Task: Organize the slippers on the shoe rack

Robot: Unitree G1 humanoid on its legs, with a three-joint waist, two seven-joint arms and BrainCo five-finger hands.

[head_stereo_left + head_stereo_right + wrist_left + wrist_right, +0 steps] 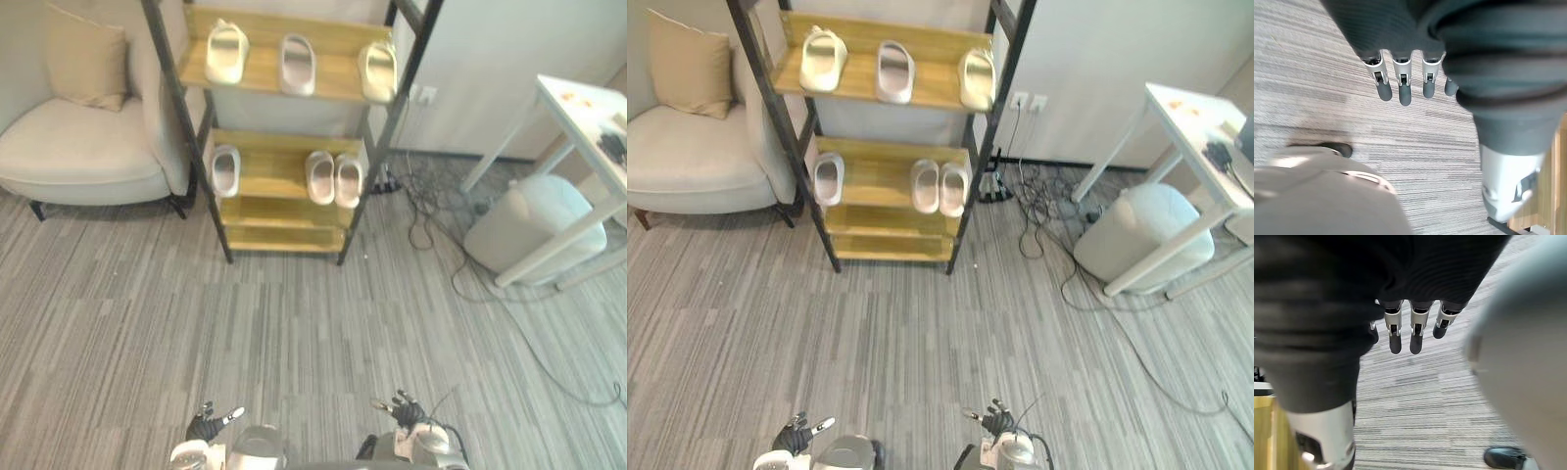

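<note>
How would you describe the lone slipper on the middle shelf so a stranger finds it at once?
Find the shoe rack beside the beige armchair and look at its middle shelf. The slipper stands alone at the left end, apart from the pair at the right.

Shoe rack (279,213) — three slippers (297,65) on the upper shelf (257,80), one slipper (225,169) and a pair (320,176) on the middle shelf (269,178); armchair (78,147) left, tabletop (586,116) right.
</note>
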